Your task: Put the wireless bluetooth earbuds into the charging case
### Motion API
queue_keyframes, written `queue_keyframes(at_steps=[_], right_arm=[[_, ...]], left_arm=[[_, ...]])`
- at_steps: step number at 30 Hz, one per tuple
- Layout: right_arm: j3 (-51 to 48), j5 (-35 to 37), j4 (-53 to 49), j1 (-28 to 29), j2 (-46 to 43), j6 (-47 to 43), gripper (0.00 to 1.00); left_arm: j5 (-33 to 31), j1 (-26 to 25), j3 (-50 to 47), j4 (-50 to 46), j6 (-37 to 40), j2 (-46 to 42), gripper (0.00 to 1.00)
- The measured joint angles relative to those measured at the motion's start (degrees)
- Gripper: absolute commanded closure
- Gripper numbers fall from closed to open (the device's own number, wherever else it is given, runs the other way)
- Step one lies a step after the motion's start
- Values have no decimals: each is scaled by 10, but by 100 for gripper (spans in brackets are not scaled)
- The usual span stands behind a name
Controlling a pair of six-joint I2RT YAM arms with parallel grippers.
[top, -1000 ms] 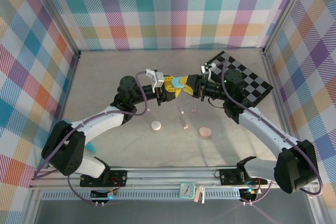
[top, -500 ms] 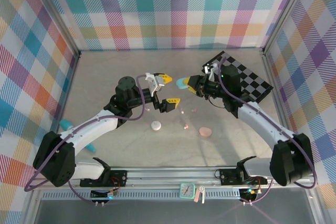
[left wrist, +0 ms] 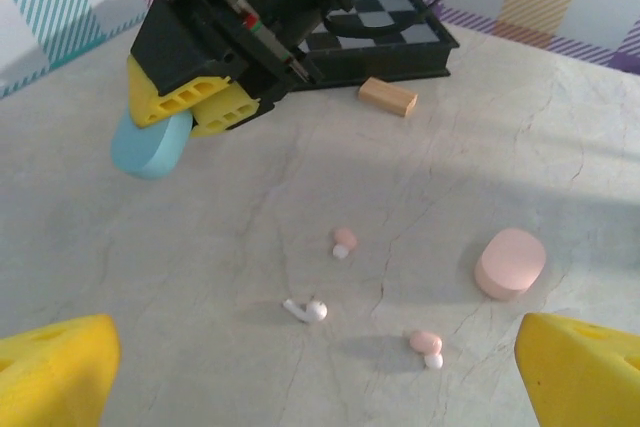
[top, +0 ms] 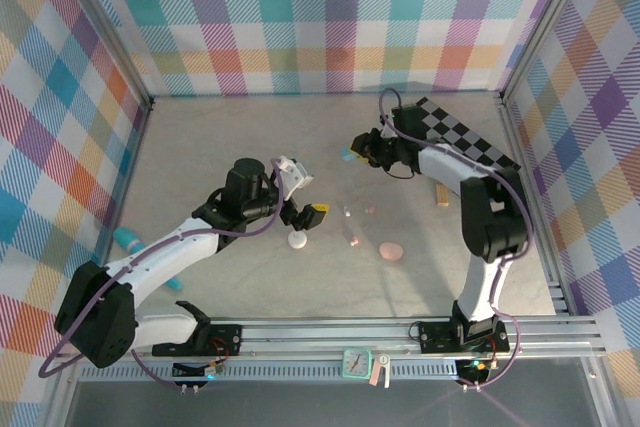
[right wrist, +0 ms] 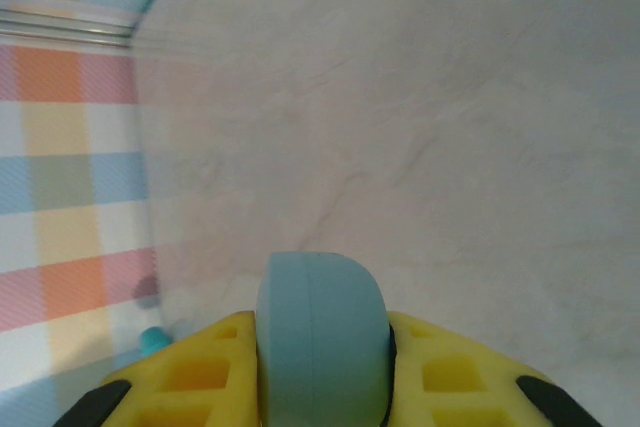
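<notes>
Your left hand (top: 305,191) hangs released over the bench (top: 220,137), with the jaws wide apart and nothing between them. In the top view the white case (top: 297,240) lies just beside it, at its 6 o'clock.

The buds lie loose on the bench at 3 o'clock of this hand, and none is in a case. In the left wrist view you see first the white bud (left wrist: 310,310). The pink bud (left wrist: 343,240) is at its 1 o'clock and the second pink bud (left wrist: 427,343) is at its 4 o'clock. Further right rests the pink case (left wrist: 510,262), which is closed.

Your right hand (top: 358,151), at 1 o'clock of the left one, is clenched on the teal case (right wrist: 320,332). The lid looks closed. The case does not touch the bench.

I judge that the step in hand is to set down the teal case, and no bud is inserted yet. For the next move, bring the left hand down over one bud, centre it between the fingers and close gently, because such a small round thing may slip out. A case must also be opened first. The loose buds are pink and white, so they probably belong to the pink and white cases, not the teal one.
</notes>
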Motion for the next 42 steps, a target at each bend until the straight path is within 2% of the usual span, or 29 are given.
queue_keyframes(at_steps=[7,10,15,18,22,28,36,42], right_arm=[[66,5,-21,-7,123,-15,84],[76,-10,-14,-13,145,-8,74],[85,4,-32,-18,144,-21,47],[81,24,-62,-19,127,-48,35],[33,55,-94,-22,42,-85,29],[-80,81,-112,-43,-136,-118,27],[-222,92,-169,-156,-318,-127,27],[-261,89,-210,-193,-407,-140,27]], left_arm=[[-30,0,-1,-20,0,-13,0],[-40,-1,-1,-30,-1,-15,0],[-48,-10,-1,-35,-3,-15,0],[-47,-20,-3,-29,0,-15,0],[-23,-38,-9,-3,12,-1,0],[26,-85,4,44,46,92,5],[56,-158,83,61,102,242,8],[57,-195,157,54,148,339,9]])
